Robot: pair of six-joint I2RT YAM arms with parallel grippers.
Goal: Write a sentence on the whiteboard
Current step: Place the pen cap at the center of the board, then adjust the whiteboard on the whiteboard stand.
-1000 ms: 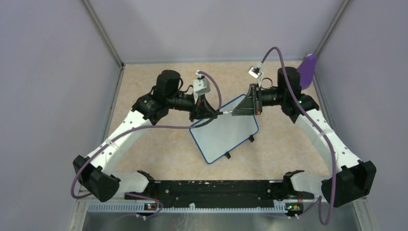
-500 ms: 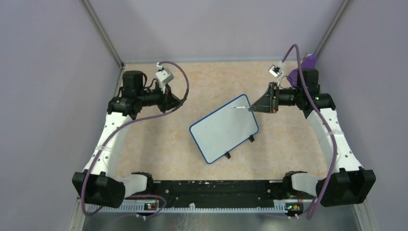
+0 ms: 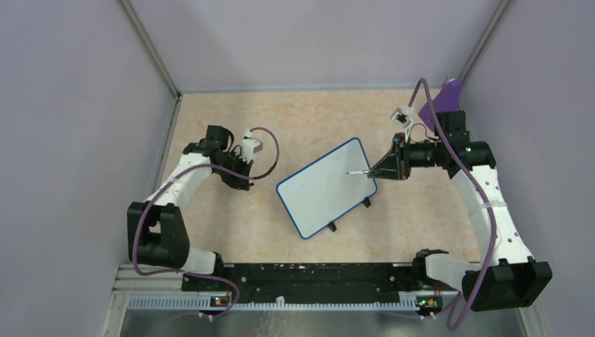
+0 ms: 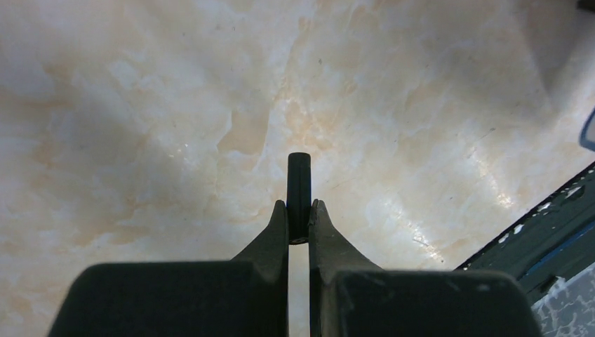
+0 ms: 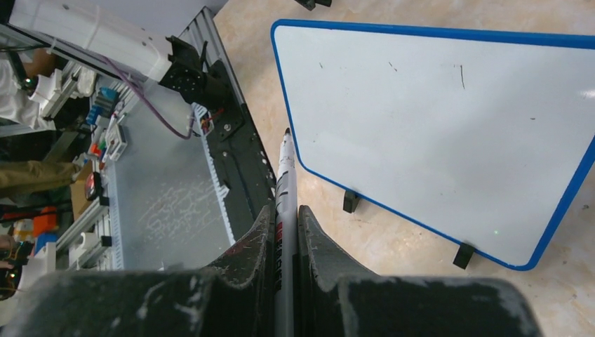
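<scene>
The whiteboard (image 3: 323, 193) lies flat and skewed near the middle of the marbled table (image 3: 231, 232), its blue rim running all round and its two black feet (image 3: 366, 202) on the near right edge. In the right wrist view the board (image 5: 435, 119) is cut off at the right of the frame. Its white face shows only a few faint specks and one short dark stroke.

The right gripper (image 3: 384, 167) is beside the board's right end, fingers pinched narrow on a white marker (image 3: 359, 172) that reaches in over the surface. From above I cannot tell whether the tip touches. From the wrist, the marker (image 5: 284, 182) runs up between the fingers (image 5: 256, 239), and its dark tip appears just beside the rim.

The left gripper (image 3: 242, 179) sits well apart over bare table to the left. The overhead view hides its fingers, but its own camera shows them (image 4: 298, 214) clamped on a short black cylinder (image 4: 299, 182), possibly the marker's cap.

A purple scoop (image 3: 445, 98) leans in the far right corner, partly hidden by the right arm.
</scene>
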